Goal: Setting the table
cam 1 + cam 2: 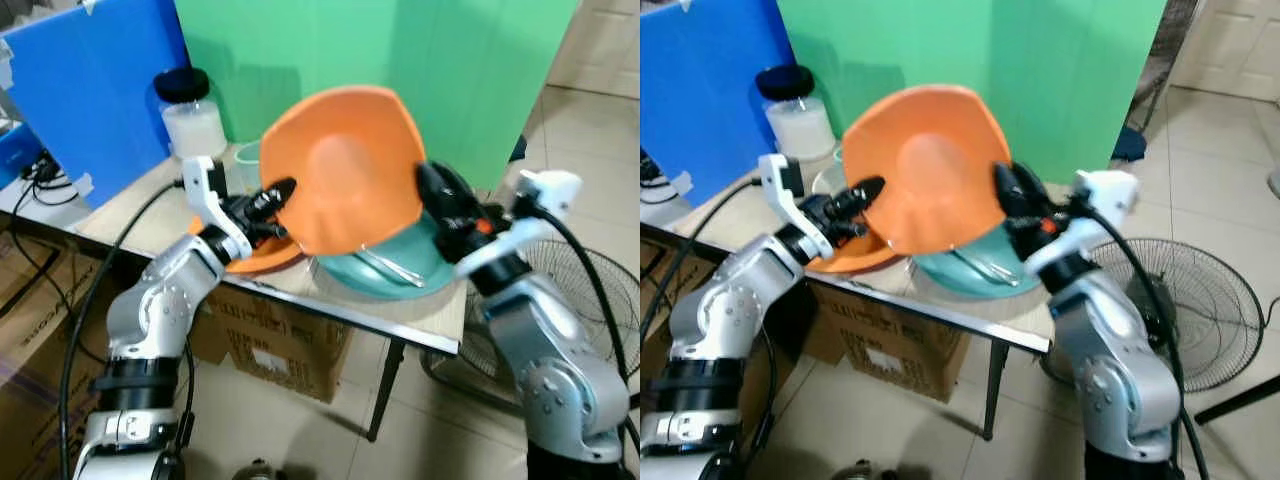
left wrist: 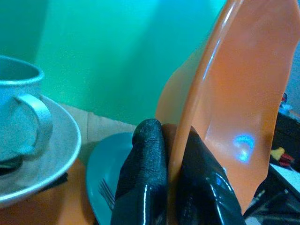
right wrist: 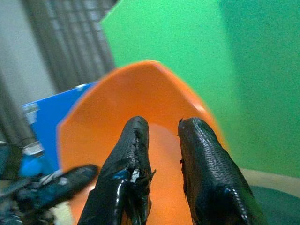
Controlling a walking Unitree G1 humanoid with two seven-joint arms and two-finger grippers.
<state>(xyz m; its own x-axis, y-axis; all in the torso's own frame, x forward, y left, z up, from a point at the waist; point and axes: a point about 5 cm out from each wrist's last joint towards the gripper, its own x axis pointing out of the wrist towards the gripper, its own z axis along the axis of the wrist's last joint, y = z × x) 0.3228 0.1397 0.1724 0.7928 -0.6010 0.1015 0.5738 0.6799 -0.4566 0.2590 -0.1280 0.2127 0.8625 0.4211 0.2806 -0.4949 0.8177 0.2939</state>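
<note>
An orange plate is held tilted on edge above the table, its rim pinched by the left gripper. The right gripper is parted beside it. Below lie a teal plate with a fork; a jar stands behind.
</note>
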